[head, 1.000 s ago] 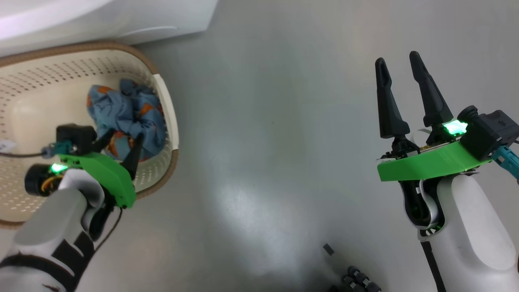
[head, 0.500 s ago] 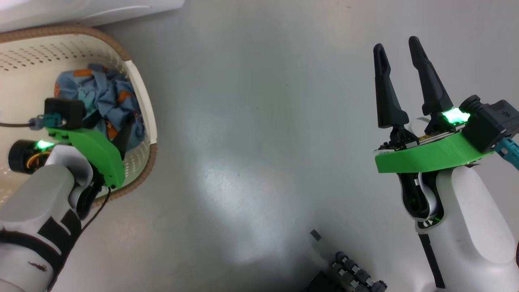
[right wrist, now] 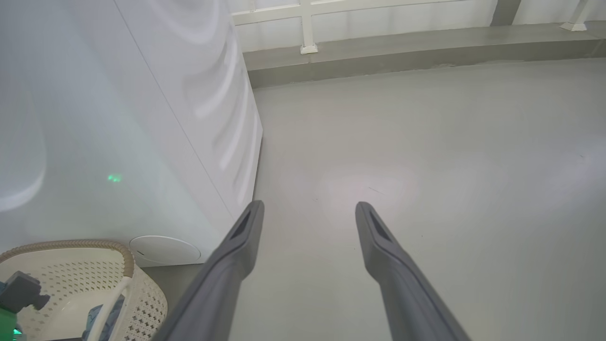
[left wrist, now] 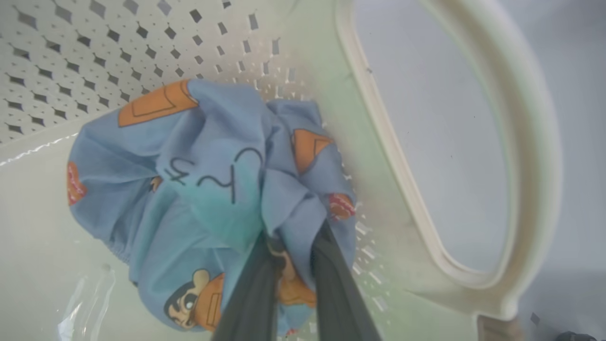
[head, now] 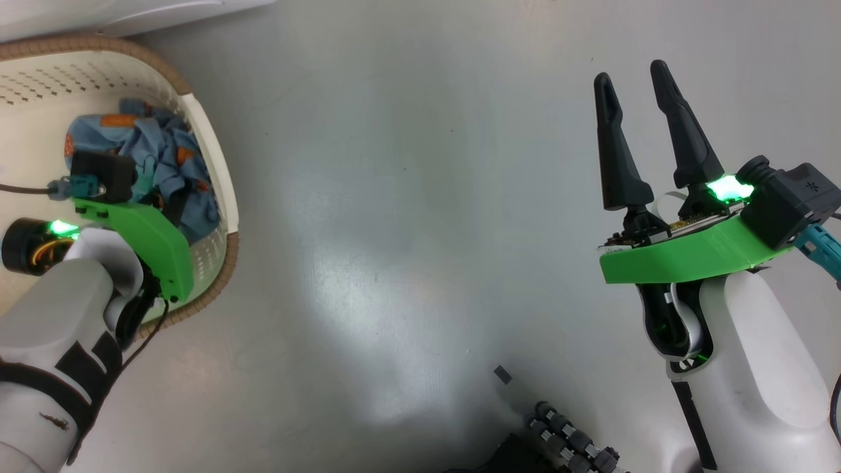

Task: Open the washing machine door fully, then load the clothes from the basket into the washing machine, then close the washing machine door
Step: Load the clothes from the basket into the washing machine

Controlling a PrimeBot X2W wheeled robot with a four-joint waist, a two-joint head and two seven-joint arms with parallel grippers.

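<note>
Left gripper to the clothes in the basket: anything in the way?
Nothing visible. The left gripper is down inside the basket, near its handle side. Its jaws are pinched on a fold of the blue clothes, with no other item between them.

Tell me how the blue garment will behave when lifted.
Likely floppy: the blue garment lies crumpled in folds, so it should hang limp from the left gripper. Probably light: the cloth looks thin. Only one bunched fold is pinched, so it might slip.
</note>
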